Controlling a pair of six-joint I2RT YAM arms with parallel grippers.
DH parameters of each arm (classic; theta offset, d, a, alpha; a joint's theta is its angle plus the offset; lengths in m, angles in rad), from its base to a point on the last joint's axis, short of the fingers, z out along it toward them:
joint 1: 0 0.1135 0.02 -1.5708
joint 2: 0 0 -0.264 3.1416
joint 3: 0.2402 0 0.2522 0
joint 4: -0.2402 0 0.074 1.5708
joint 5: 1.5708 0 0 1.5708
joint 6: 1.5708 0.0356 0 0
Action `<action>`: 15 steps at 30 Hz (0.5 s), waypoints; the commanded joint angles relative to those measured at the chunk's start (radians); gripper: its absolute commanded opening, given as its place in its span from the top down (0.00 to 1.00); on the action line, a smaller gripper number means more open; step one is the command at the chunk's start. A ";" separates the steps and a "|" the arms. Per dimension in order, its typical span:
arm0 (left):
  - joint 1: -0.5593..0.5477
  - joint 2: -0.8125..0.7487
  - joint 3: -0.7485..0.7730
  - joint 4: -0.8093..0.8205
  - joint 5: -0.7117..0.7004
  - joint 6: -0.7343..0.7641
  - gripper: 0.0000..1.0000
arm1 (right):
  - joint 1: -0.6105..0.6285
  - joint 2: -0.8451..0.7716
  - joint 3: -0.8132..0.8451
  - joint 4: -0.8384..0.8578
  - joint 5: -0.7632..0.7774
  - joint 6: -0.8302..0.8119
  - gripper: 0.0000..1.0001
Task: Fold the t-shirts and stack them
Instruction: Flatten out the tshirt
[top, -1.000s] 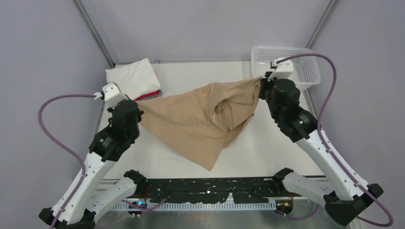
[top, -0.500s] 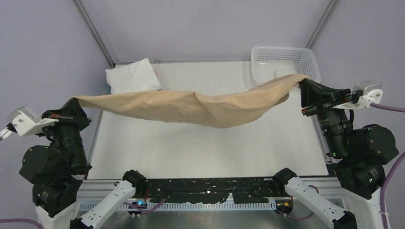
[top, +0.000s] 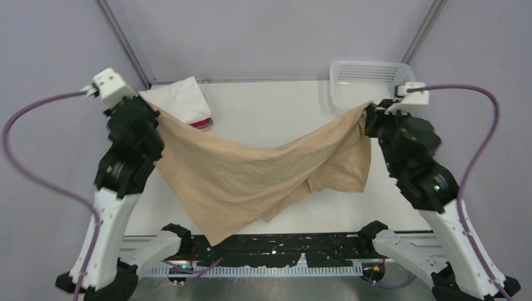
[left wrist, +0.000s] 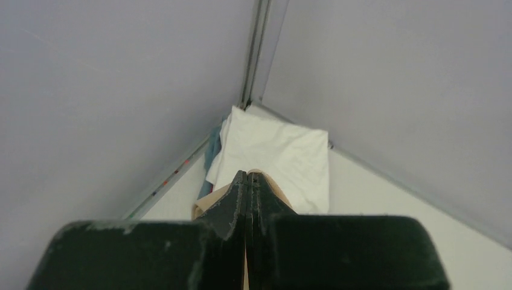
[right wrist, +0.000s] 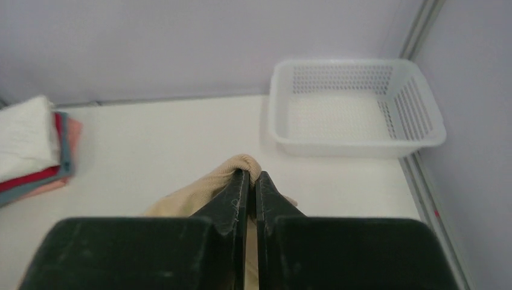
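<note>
The tan t-shirt [top: 251,175] hangs spread between my two grippers above the table, sagging in the middle, its lower edge reaching the near table edge. My left gripper [top: 152,108] is shut on its left corner [left wrist: 208,202], near the folded stack. My right gripper [top: 367,108] is shut on its right corner [right wrist: 226,175], just in front of the basket. The folded stack [top: 179,103] lies at the back left: a white shirt [left wrist: 275,154] on top, red/pink [right wrist: 36,177] and grey-blue [right wrist: 63,158] ones under it.
A white plastic mesh basket [top: 401,78] stands at the back right corner of the table [top: 276,106]; it also shows in the right wrist view [right wrist: 356,109]. Grey walls with metal posts close in the back and sides.
Both arms swung in from wide, low positions to the back of the table. The tan shirt, stretched taut half a second ago, now sags and drapes toward the near edge.
</note>
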 commanded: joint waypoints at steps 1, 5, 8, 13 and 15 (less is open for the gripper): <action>0.152 0.392 0.002 -0.149 0.215 -0.156 1.00 | -0.101 0.211 -0.123 -0.048 0.207 0.105 0.89; 0.159 0.740 0.115 -0.169 0.256 -0.195 0.78 | -0.270 0.451 -0.176 -0.001 0.094 0.193 0.81; 0.159 0.945 0.282 -0.219 0.374 -0.207 0.28 | -0.339 0.670 -0.106 -0.005 0.053 0.242 0.46; 0.157 1.013 0.396 -0.271 0.446 -0.236 0.01 | -0.366 0.827 0.060 -0.142 0.130 0.325 0.04; 0.154 0.938 0.315 -0.231 0.457 -0.244 0.00 | -0.366 0.779 0.021 -0.130 0.154 0.354 0.05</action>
